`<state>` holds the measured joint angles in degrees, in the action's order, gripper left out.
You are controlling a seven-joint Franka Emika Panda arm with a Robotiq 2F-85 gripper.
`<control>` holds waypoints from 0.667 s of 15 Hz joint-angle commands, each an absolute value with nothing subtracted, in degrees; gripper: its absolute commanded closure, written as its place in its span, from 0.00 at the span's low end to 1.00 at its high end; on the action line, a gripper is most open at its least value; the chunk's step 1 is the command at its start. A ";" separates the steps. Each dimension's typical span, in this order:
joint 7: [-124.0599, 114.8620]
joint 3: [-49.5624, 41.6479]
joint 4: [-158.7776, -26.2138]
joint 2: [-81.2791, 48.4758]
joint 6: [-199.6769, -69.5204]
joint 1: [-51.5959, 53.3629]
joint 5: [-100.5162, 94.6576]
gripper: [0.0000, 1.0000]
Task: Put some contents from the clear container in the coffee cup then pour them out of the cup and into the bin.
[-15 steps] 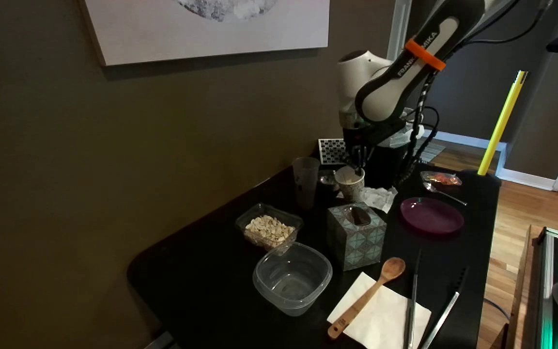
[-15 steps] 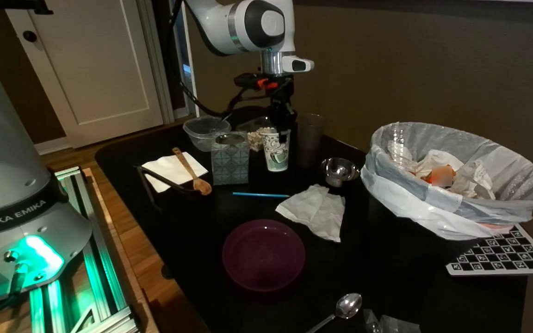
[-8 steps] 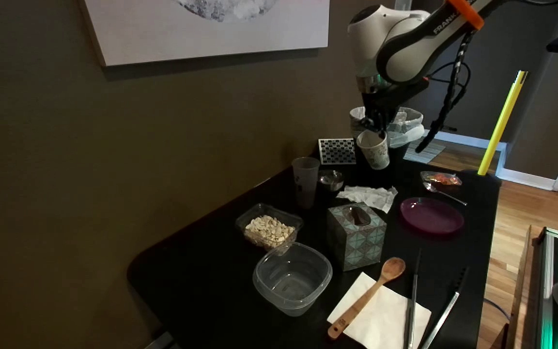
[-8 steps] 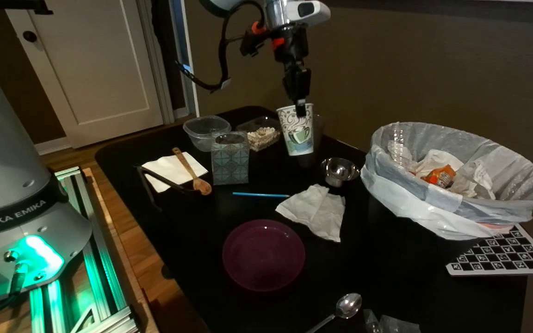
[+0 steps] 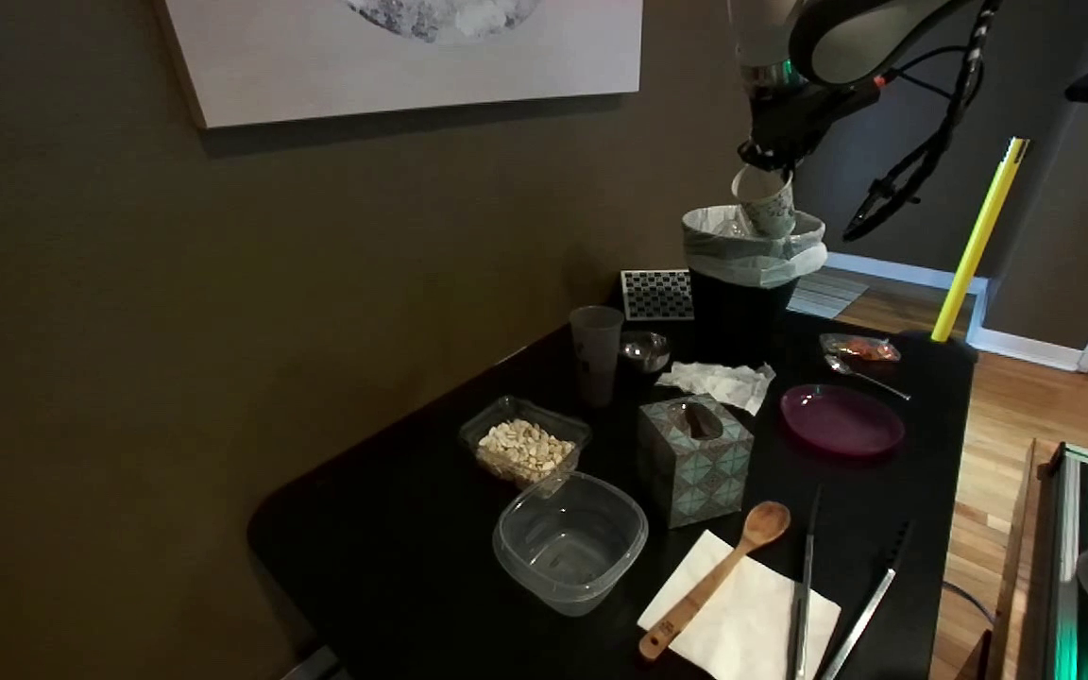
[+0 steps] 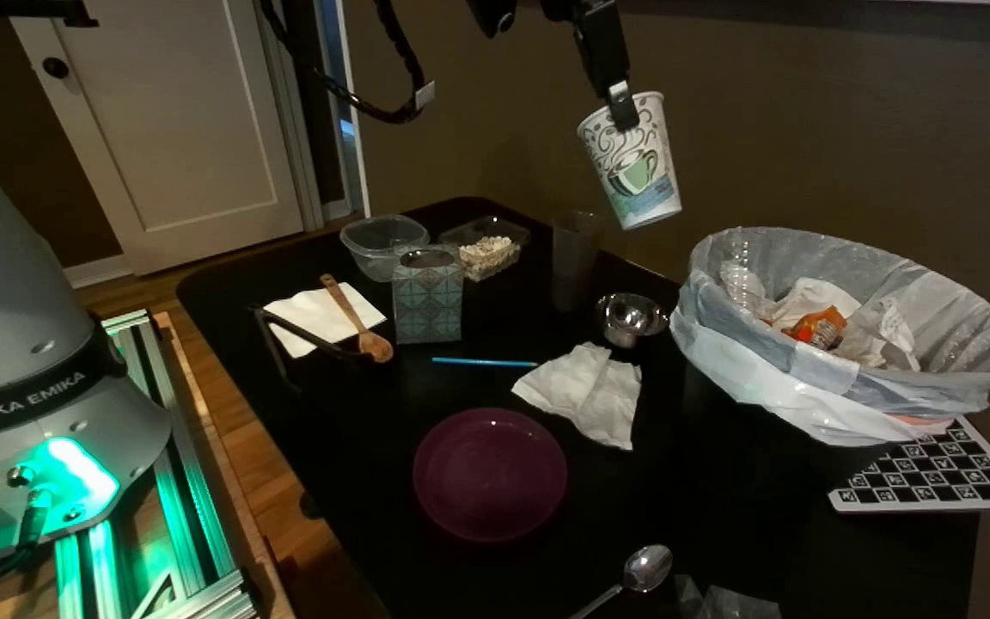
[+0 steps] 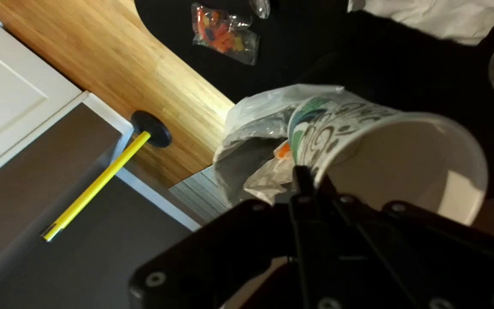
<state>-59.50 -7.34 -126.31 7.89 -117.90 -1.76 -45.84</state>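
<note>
- At the near end of the black table (image 5: 393, 557), in an exterior view, a wooden spoon (image 5: 709, 586) is laid across a white napkin (image 5: 756, 619).
- Just behind, a larger clear tub (image 5: 570, 543) is set right beside the clear container (image 5: 501, 412), in which the contents (image 5: 520, 449), pale beige bits, are heaped.
- Next to these, a patterned tissue box (image 5: 695, 472) is stood.
- Farther along, a tall translucent cup (image 5: 595, 354) is placed to one side and the maroon plate (image 5: 841, 420) to the opposite side; between them a crumpled white tissue (image 5: 728, 382) and a small metal bowl (image 5: 643, 351) are seen.
- Beyond, the paper coffee cup (image 6: 637, 176) is held in the air by the gripper (image 6: 623, 110), clenched on its wall at the rim.
- The cup is tilted, mouth upward, its base pointed toward the bin (image 5: 740, 307); whether any bits are held inside cannot be told.
- The bin is lined with a pale liner (image 6: 791, 391), folded over the rim; crumpled paper (image 6: 809, 298) and an orange wrapper (image 6: 817, 328) are seen within.
- Past the bin, a checkered board (image 5: 657, 295) is laid flat.
</note>
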 commanded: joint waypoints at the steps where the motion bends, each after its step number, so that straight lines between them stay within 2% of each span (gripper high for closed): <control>1: -61.47 -5.65 -125.96 8.16 -117.27 -3.92 -47.04 0.96; 5: -64.52 -5.53 -125.75 8.22 -117.02 -4.87 -48.90 0.96; 6: -64.71 -5.44 -125.75 8.22 -117.02 -4.87 -48.93 0.99; 10: -73.38 -6.89 -120.02 2.89 -115.99 -7.63 -52.75 0.99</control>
